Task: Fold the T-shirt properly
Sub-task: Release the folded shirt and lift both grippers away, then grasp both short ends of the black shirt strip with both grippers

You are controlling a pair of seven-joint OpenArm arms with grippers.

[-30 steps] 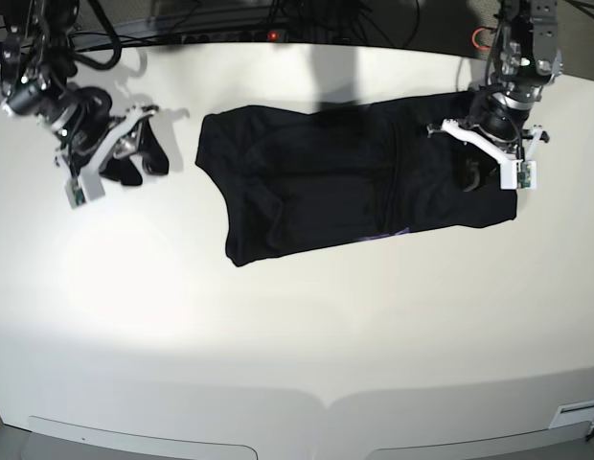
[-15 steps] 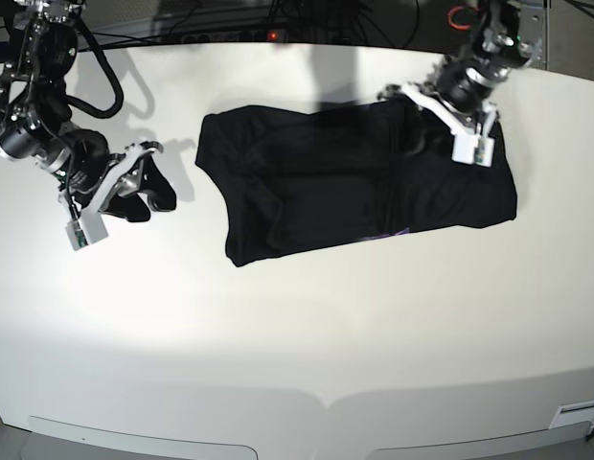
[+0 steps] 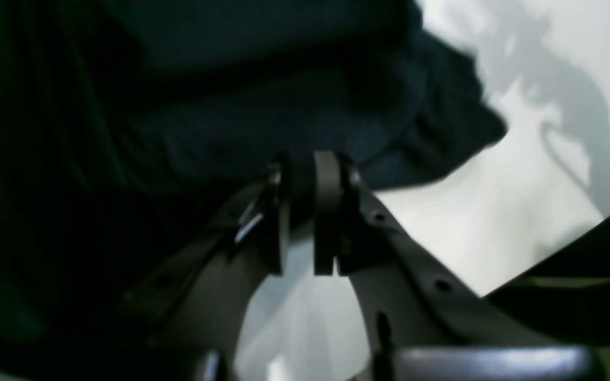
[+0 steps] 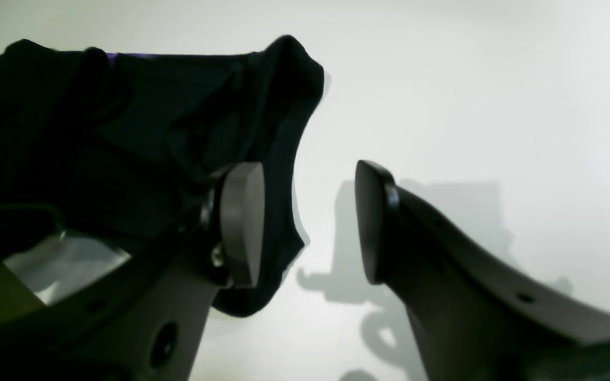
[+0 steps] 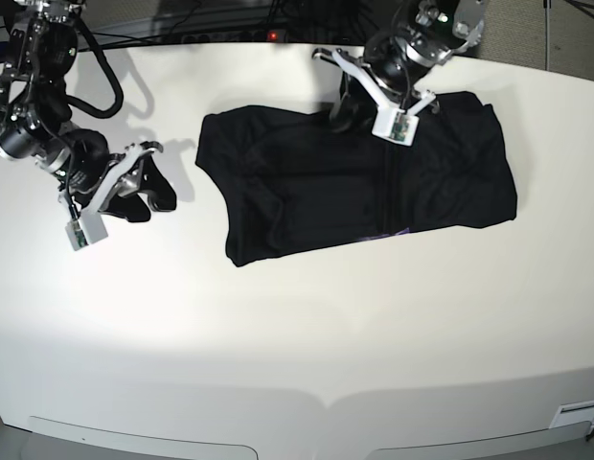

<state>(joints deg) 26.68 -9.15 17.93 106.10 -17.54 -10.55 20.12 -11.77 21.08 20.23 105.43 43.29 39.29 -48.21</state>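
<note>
The black T-shirt [image 5: 307,182] lies folded into a wide rectangle on the white table [image 5: 297,345], with a thin strip of purple print [image 5: 383,235] at its near edge. My left gripper [image 5: 343,113] hovers over the middle of the shirt's far edge. In the left wrist view its fingers [image 3: 327,211] leave only a narrow slit with nothing in it, and the T-shirt [image 3: 178,121] lies beyond. My right gripper [image 5: 148,192] stands open over bare table, left of the shirt. The right wrist view shows its pads [image 4: 241,222] wide apart and the T-shirt [image 4: 125,116] beyond them.
Cables and a power strip with a red light [image 5: 273,35] run along the table's far edge. The table's near edge [image 5: 316,402] curves across the bottom of the base view.
My left arm has swung from the shirt's right end leftward to the middle of its far edge. The right arm moved slightly nearer, then held still. The shirt has not moved.
</note>
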